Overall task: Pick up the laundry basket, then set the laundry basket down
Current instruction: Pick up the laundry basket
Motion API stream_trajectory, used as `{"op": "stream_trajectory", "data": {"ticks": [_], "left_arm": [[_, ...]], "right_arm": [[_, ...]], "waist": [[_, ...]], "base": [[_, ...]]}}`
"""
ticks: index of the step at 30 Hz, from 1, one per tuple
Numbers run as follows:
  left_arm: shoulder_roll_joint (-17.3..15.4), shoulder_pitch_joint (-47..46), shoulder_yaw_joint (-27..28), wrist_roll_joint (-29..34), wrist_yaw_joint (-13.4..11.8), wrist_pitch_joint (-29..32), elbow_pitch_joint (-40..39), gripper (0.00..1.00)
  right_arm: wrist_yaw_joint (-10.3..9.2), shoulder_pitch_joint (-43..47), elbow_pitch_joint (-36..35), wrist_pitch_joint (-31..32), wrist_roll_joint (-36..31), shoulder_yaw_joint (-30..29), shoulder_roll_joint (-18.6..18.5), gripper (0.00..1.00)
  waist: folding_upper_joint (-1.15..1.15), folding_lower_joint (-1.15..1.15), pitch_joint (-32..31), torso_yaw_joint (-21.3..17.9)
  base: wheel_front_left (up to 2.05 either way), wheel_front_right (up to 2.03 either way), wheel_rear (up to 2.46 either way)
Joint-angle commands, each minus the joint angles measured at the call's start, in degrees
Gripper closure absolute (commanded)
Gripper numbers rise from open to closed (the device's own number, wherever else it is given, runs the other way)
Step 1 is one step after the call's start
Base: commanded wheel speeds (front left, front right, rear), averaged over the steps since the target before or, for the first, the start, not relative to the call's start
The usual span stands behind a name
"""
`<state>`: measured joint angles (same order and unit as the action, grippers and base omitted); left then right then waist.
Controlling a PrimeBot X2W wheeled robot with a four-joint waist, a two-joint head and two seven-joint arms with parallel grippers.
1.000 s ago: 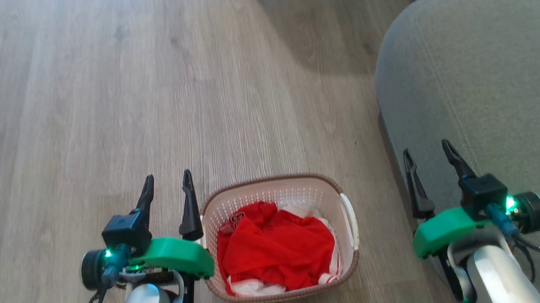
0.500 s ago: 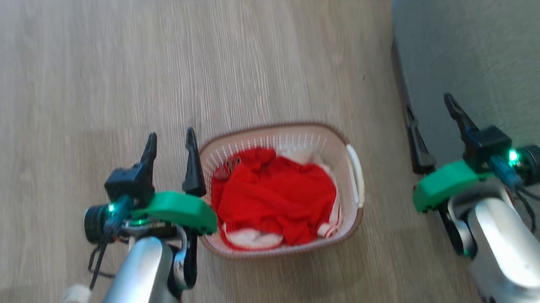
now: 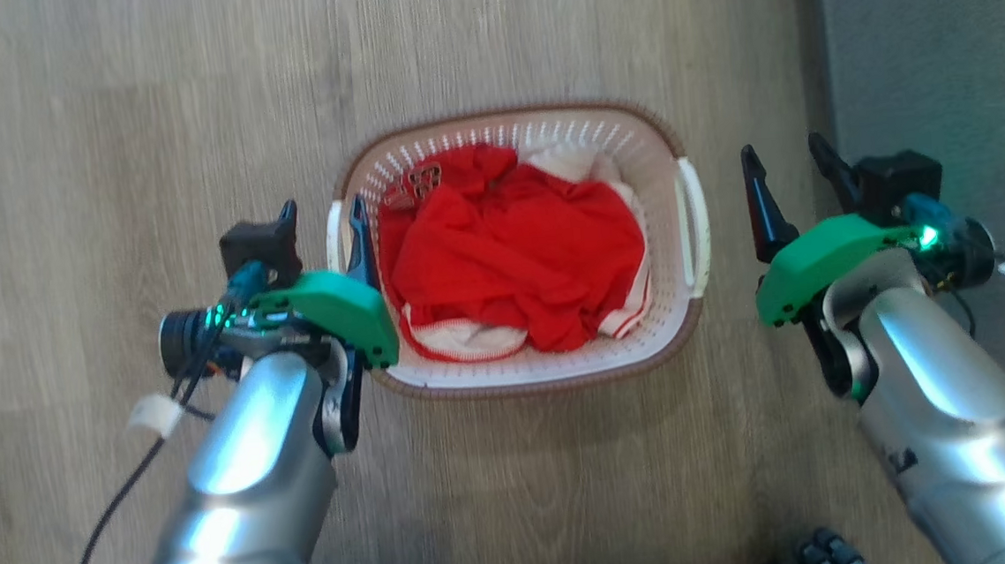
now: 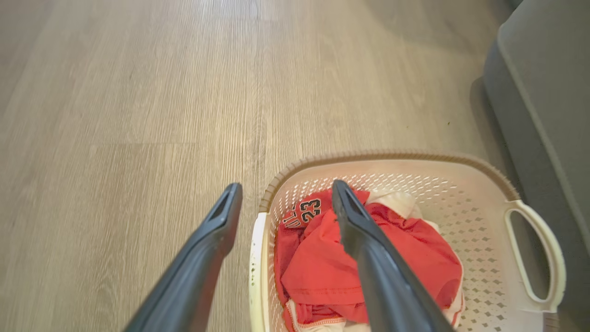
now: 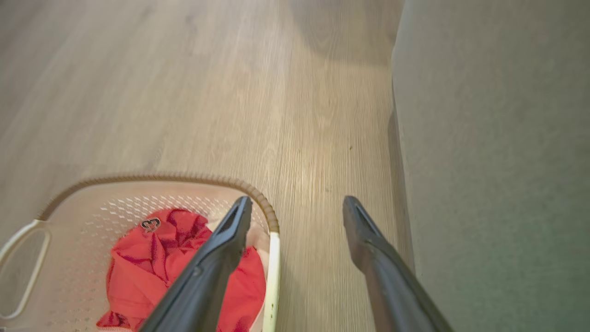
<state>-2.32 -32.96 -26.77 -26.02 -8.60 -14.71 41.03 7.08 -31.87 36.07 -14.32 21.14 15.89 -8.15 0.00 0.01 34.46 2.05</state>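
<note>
Since a second ago the robot's head has tipped down, so the whole view has slid. The laundry basket [image 3: 504,115] is on the floor [image 3: 102,124] between the two arms, with red clothes [image 3: 509,246] inside. It is not picked up yet. Both sets of jaws are spread wide and hold nothing. The left gripper [image 3: 322,210] has one finger on each side of the left handle [image 3: 336,236]. The right gripper [image 3: 782,149] is just beside the right handle [image 3: 694,215] — not around it. Grabbing, lifting and setting down are all still to do.
</note>
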Motion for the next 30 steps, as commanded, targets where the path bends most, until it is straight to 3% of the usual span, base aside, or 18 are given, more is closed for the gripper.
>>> {"op": "stream_trajectory", "data": {"ticks": [1,14,30], "left_arm": [[-0.56,-1.55,0.7,-0.49,-0.22,-0.29,0.0,0.0],[-0.55,-10.62,-6.6,-6.64,3.42,-0.29,15.18,0.0],[-0.55,-17.96,-20.2,-16.37,5.37,2.99,24.85,0.0]], "right_arm": [[0.41,-0.31,0.16,-0.68,0.93,1.93,-0.7,0.0],[0.41,-10.7,12.6,1.87,16.02,18.77,-2.45,0.0],[0.41,-18.15,16.35,7.34,30.72,31.92,-5.51,0.0]], "waist": [[0.0,-0.01,3.87,0.81],[0.0,-0.01,11.15,1.0],[0.0,-0.01,15.68,1.02]], "base": [[0.0,0.0,0.0],[0.0,0.0,0.0],[0.0,0.0,0.0]]}}
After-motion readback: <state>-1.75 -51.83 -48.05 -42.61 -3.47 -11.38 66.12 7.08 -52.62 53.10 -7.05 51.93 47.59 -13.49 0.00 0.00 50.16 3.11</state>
